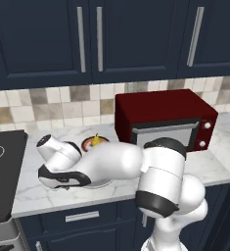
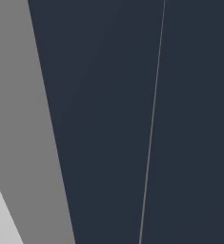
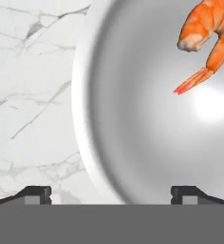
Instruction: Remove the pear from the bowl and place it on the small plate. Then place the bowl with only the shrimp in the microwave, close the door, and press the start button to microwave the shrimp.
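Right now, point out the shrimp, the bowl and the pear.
shrimp (image 3: 209, 28): hand view, its curled body.
bowl (image 3: 132, 143): hand view, bare inner wall.
pear (image 1: 95, 141): left base view, its yellow body.

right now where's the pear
In the left base view, the small yellow pear sits on the small dark-rimmed plate, left of the dark red countertop oven.

My gripper (image 3: 111, 194) hangs low over the bowl (image 3: 132, 143), its two tips spread wide. One tip is over the bare marble counter (image 3: 27, 95), the other over the bowl's inside, so the rim sits between them. The shrimp (image 3: 206, 38) lies far across the bowl, well away from the tips. From the left base view, the red oven (image 1: 165, 120) blocks the right side of the counter. The small plate (image 1: 104, 140) with the pear (image 1: 95, 141) sits just behind my arm. The stove (image 1: 1, 171) fills the left.
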